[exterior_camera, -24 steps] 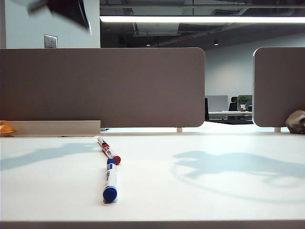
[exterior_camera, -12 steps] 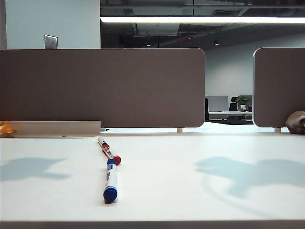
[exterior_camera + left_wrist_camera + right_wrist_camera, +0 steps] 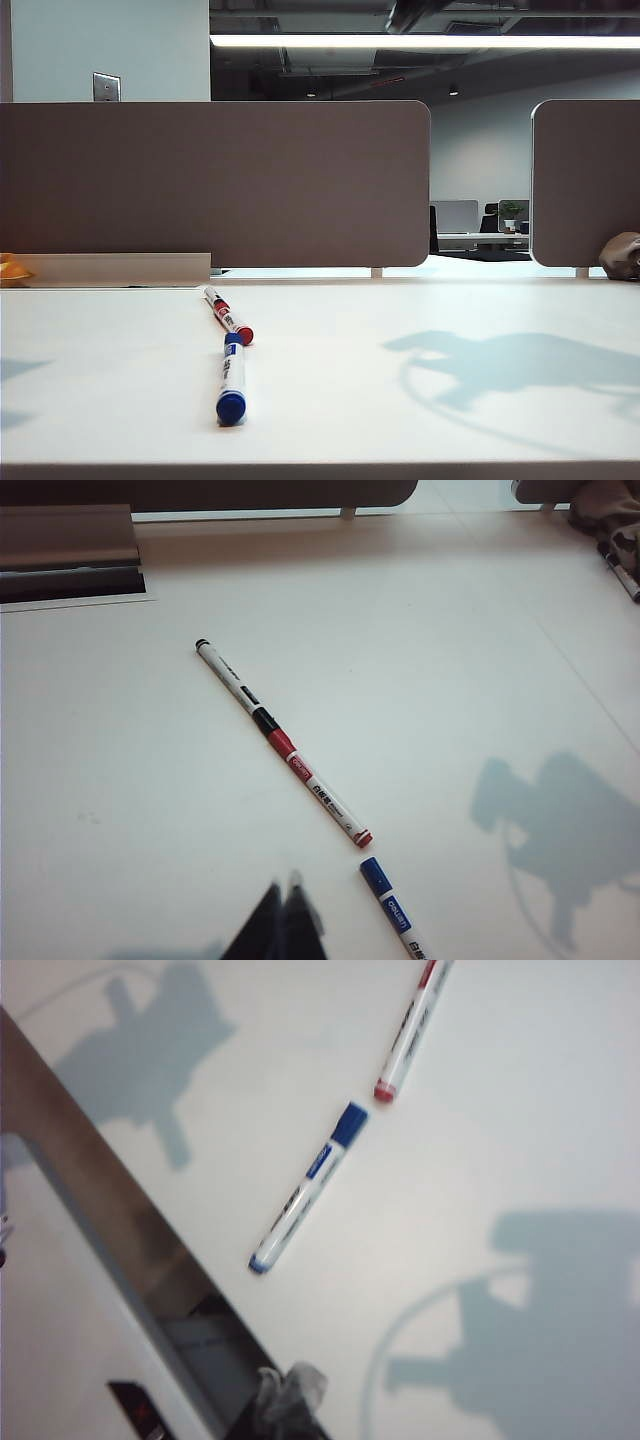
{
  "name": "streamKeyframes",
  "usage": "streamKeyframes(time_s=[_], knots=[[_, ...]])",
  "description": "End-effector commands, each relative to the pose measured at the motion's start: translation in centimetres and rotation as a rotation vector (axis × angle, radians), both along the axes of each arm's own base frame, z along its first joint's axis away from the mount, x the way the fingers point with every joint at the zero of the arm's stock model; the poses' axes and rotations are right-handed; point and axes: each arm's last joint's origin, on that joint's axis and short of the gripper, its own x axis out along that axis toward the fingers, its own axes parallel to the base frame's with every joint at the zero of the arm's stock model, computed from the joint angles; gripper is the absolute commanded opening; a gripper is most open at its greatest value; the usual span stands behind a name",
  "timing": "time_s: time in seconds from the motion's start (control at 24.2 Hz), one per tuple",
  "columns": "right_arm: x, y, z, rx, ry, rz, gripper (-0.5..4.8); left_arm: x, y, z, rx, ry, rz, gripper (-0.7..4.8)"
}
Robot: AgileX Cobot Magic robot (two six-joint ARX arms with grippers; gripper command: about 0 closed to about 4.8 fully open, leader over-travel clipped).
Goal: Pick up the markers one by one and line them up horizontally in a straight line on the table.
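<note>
Three markers lie roughly end to end on the white table [image 3: 420,310], left of centre. The black marker [image 3: 232,680] is farthest back. The red marker [image 3: 320,790] [image 3: 232,322] [image 3: 410,1030] follows it. The blue marker [image 3: 392,905] [image 3: 231,380] [image 3: 305,1190] lies nearest the front edge, a small gap after the red one. My left gripper [image 3: 290,920] hovers high above the table beside the blue marker, shut and holding nothing. My right gripper [image 3: 290,1390] hangs shut and holding nothing over the table's front edge, well apart from the markers. Only my right gripper's tip shows in the exterior view.
Grey-brown partition panels [image 3: 215,180] stand along the back. An orange object [image 3: 12,268] sits at the far left and a grey-brown lump [image 3: 622,255] [image 3: 605,515] at the back right. A cable slot [image 3: 70,580] opens at the back left. Arm shadows [image 3: 520,365] fall on the right.
The dark arm part at the upper left has left the exterior view. The left shadow has slid off to the left edge and the right shadow has shifted. The markers have not moved.
</note>
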Motion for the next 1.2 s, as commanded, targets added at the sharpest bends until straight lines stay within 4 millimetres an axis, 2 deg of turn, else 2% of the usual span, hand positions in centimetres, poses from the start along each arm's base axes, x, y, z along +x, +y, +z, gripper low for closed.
streamKeyframes(time_s=[0.04,0.08,0.12,0.17,0.25,0.29,0.33,0.37,0.54,0.66,0.91,1.2], knots=[[1.7,1.2,-2.1,0.045,0.037,-0.04,0.51,-0.8,0.4,0.0,0.005,-0.045,-0.009,-0.04],[2.5,1.8,-3.2,0.037,0.088,-0.066,0.98,-1.1,0.5,-0.1,0.004,-0.05,-0.008,-0.04],[2.8,2.6,-4.0,0.027,0.115,-0.067,1.12,-1.3,0.6,-0.2,0.002,-0.056,-0.007,-0.04],[3.3,3.8,-5.3,0.006,0.145,-0.048,1.18,-1.8,0.8,-0.4,0.005,-0.068,0.005,-0.04],[3.6,5.4,-6.7,-0.017,0.165,-0.016,1.18,-2.4,1.1,-0.6,0.016,-0.088,0.013,-0.04],[3.6,6.9,-8.1,-0.039,0.184,0.016,1.3,-2.9,1.4,-0.7,0.01,-0.101,0.013,-0.04],[3.6,7.5,-8.6,-0.048,0.189,0.029,1.42,-3.1,1.5,-0.7,0.009,-0.104,0.014,-0.04],[3.5,8.2,-9.2,-0.058,0.192,0.041,1.68,-3.2,1.6,-0.6,0.012,-0.11,0.027,-0.04],[3.3,10.2,-10.8,-0.142,0.161,0.048,3.35,-3.9,2.0,-0.6,0.022,-0.128,0.068,-0.04],[3.3,10.7,-11.5,-0.172,0.142,0.04,3.44,-4.1,2.1,-0.7,0.031,-0.112,0.068,-0.04],[4.2,11.6,-12.6,-0.189,0.12,-0.09,3.32,-4.6,2.3,-0.7,0.026,-0.121,0.065,-0.04],[4.5,12.5,-14.5,-0.21,0.145,-0.126,3.32,-6.1,3.0,-0.4,0.005,-0.174,0.069,-0.04]])
